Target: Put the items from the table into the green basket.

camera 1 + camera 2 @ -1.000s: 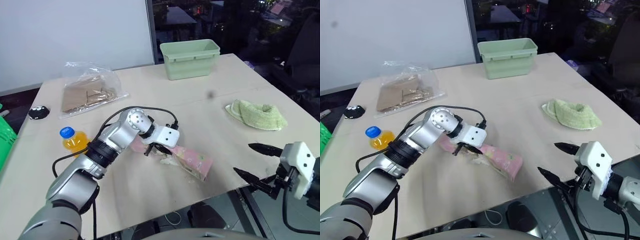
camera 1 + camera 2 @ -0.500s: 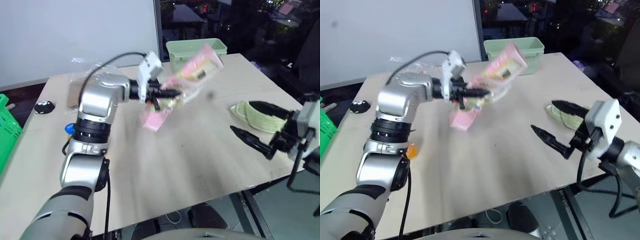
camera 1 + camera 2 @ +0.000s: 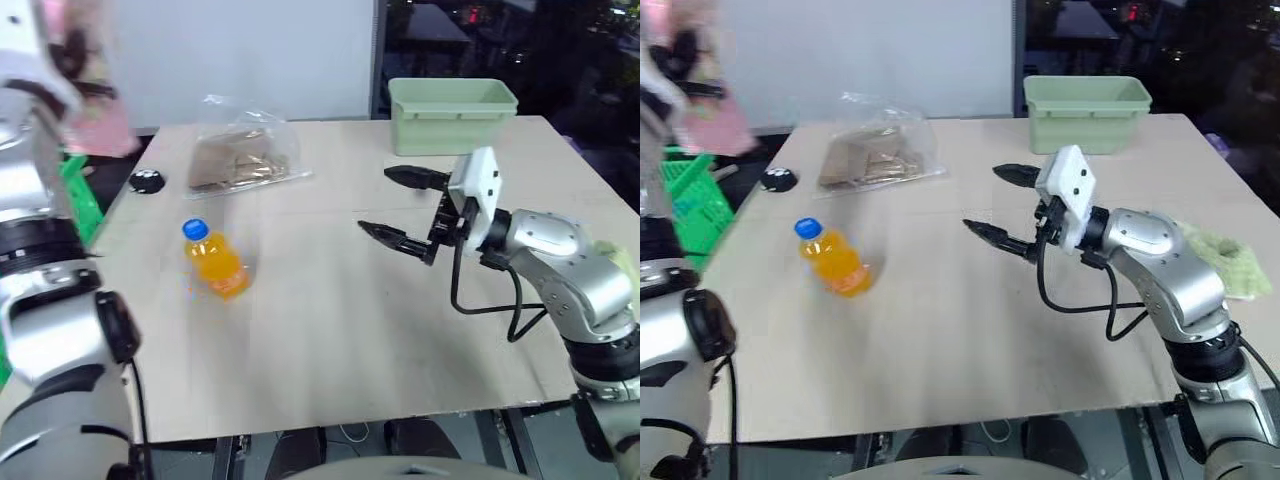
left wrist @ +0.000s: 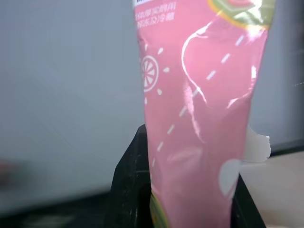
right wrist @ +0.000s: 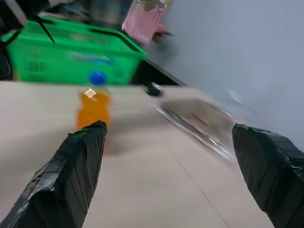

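Now one orange-drink bottle (image 3: 213,263) on table (image 3: 330,340); one pink carton (image 4: 199,109), blurred, probably over green basket (image 5: 71,59), pinched in left gripper (image 4: 178,190); right gripper (image 3: 395,203) spread wide, empty.

Bare table (image 3: 330,330) between right tool (image 3: 390,205) and bottle (image 3: 213,262), green basket (image 3: 695,205) top partly obstructed

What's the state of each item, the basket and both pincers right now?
Pink carton: clamped in the left pincer, lifted off the table.
Orange-drink bottle: upright on the table, capped.
Green basket: beside the table.
Right pincer: open, over the table, holding nothing.
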